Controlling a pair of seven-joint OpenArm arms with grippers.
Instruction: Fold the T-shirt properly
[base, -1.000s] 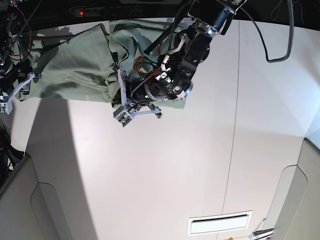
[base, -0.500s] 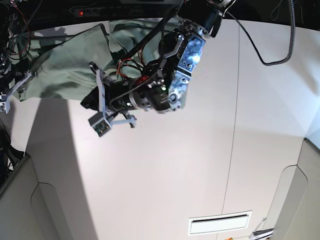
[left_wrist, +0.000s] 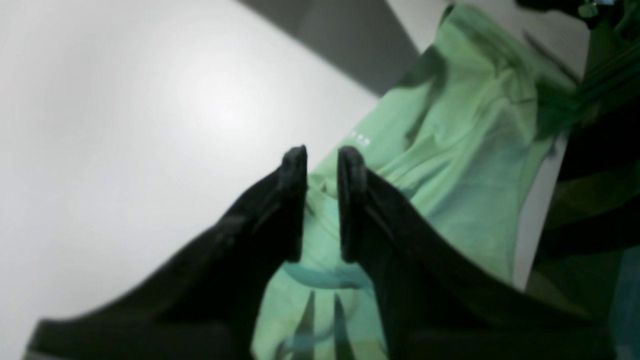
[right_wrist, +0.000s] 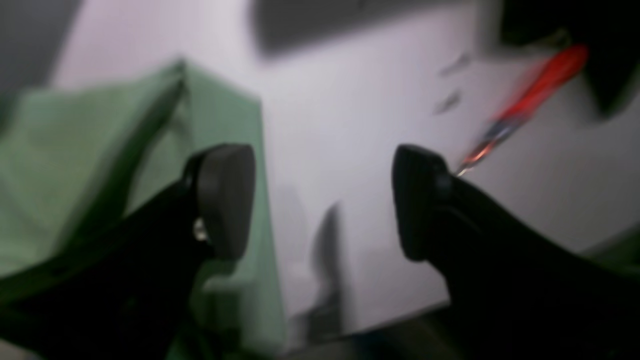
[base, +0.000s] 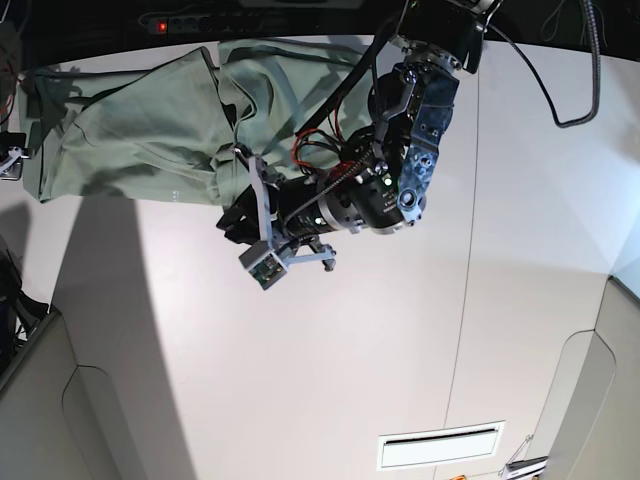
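The shirt (base: 140, 125) lies wrinkled along the back of the white table (base: 330, 360), from the far left to past the middle, folds running across it and one edge just short of the table's back edge. In the base view the left arm (base: 415, 130) reaches down from the top and bends toward the middle of the shirt's near edge; its gripper (base: 232, 215) is well above the table there, its grey wrist camera block just beside it over bare table. Left wrist view: the left gripper (left_wrist: 321, 165) has its two dark fingers close together, a narrow gap between the tips, green cloth showing through and behind the gap. No fabric seen pinched between them; contact with the cloth cannot be told. A small pale printed mark shows on the shirt (left_wrist: 450, 150) near the fingertips. Right wrist view, much blurred: the right gripper (right_wrist: 322, 200) stands wide, nothing between its pads, white table in the gap. The shirt (right_wrist: 75, 165) lies beside and behind its left-hand finger. A red blurred streak at upper right, unidentifiable. In the base view only a sliver of the right arm shows at the far left edge, beside the shirt.
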